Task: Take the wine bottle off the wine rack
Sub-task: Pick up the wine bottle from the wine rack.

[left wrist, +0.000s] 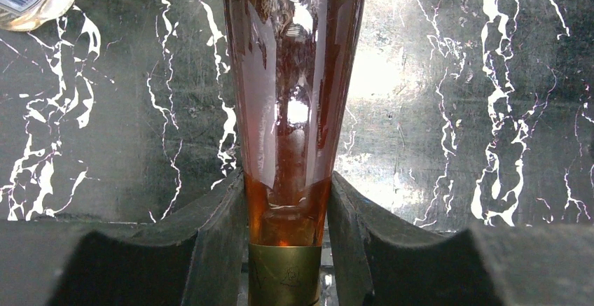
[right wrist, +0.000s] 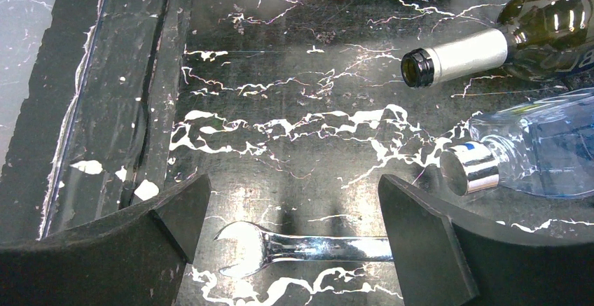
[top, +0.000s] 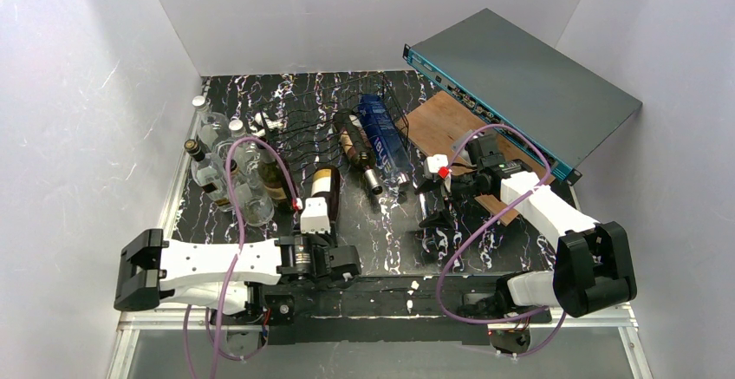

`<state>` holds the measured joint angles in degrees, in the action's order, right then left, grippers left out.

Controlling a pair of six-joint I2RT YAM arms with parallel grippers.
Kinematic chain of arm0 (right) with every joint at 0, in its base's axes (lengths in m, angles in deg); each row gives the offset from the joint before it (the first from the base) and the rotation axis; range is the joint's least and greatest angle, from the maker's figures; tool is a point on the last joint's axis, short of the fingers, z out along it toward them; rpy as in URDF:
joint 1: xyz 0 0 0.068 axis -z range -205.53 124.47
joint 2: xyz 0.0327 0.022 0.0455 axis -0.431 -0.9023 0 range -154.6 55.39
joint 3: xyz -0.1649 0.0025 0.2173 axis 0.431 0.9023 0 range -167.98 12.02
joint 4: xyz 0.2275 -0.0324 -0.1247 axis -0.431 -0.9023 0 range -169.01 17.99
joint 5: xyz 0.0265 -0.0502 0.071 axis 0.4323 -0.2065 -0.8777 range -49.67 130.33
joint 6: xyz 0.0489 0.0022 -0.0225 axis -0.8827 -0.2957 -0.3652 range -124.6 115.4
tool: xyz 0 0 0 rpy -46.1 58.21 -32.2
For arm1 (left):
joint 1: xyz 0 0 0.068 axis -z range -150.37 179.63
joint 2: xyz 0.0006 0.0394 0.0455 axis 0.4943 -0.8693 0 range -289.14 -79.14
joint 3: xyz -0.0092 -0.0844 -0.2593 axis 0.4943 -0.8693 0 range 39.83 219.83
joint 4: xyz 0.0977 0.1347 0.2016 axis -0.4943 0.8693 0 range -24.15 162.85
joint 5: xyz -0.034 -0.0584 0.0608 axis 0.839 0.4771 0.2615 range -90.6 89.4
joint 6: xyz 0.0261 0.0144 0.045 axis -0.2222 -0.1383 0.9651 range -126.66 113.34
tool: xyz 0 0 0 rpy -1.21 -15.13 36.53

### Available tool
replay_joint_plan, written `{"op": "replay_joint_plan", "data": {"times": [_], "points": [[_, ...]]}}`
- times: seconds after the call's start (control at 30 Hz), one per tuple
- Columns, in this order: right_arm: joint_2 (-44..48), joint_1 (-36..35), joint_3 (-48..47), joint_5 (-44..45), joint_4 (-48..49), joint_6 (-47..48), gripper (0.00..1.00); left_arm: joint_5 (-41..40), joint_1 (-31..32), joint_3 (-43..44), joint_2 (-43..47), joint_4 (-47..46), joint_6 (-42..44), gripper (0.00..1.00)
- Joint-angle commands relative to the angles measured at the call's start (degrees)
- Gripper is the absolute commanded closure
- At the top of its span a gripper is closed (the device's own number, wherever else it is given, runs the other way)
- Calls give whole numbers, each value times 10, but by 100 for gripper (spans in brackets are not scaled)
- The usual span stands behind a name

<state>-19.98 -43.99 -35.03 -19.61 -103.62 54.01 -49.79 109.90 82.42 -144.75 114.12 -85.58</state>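
An amber wine bottle (left wrist: 294,75) with a gold foil neck lies lengthwise in front of the left wrist camera. My left gripper (left wrist: 287,183) is shut on its neck, just above the foil. From above, this bottle (top: 325,184) shows a cream label, and its base points towards the black wire wine rack (top: 381,101). The left gripper (top: 317,216) sits at its near end. I cannot tell whether the bottle still touches the rack. My right gripper (right wrist: 294,194) stands open low over the table, nothing held; from above it (top: 436,214) is right of the rack.
A dark bottle (top: 355,149) and a blue bottle (top: 381,136) lie by the rack, necks towards me. A steel wrench (right wrist: 301,246) lies between the right fingers. Several clear bottles (top: 217,149) stand at the left. A grey box (top: 529,84) and a wooden board (top: 442,123) sit at the right.
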Motion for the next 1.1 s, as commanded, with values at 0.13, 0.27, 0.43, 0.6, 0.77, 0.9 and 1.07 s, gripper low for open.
{"op": "replay_joint_plan", "data": {"times": [0.13,0.27,0.43,0.6,0.77,0.9,1.07], "points": [[5,2,-11,-5,-9,5,0,-139,17,33,64,40,-49,100],[7,1,-11,-13,-15,15,0,-108,21,44,85,40,-19,100],[11,-4,-6,-23,-27,40,0,-64,21,41,132,40,2,100],[11,-31,-4,-19,-26,53,0,-20,20,36,181,39,10,100],[11,-80,-6,23,0,58,0,17,21,38,206,38,16,100],[19,-118,-14,56,36,60,0,37,21,47,215,34,20,100],[7,-152,-49,50,6,135,0,60,16,70,204,10,46,100]]}}
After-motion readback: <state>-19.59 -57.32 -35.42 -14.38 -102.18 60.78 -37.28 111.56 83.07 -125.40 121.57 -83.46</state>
